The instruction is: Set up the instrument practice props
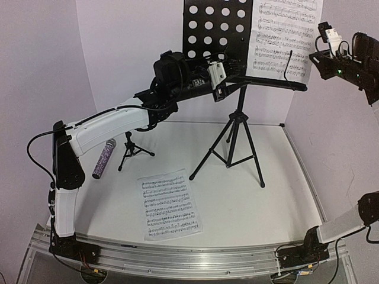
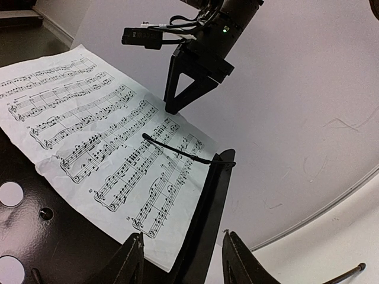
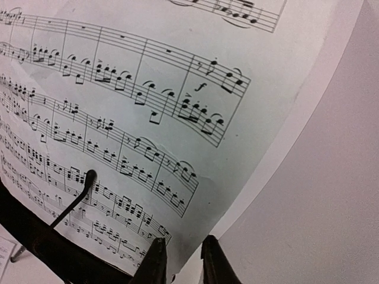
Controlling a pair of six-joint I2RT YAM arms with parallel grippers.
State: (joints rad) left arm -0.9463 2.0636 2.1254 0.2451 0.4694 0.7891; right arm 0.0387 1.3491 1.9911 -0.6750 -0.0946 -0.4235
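The black music stand [image 1: 207,23] rises at the back centre on its tripod, with one sheet-music page [image 1: 284,35] leaning on the right of its perforated tray. My left gripper [image 1: 228,80] reaches up to the tray's ledge [image 2: 204,219]. That ledge runs between its half-closed fingers [image 2: 185,248]. My right gripper [image 3: 180,242] sits at the page's [image 3: 148,89] lower right corner, jaws a narrow gap apart, the paper edge loose at the gap. A second page [image 1: 170,204] lies flat on the table. The purple microphone [image 1: 103,158] lies beside the small mic stand [image 1: 131,151].
A thin black wire retainer [image 2: 177,151] lies across the page on the tray. The stand's tripod legs [image 1: 234,148] spread over the middle of the table. White walls close in at the rear and both sides. An aluminium rail [image 1: 189,257] runs along the near edge.
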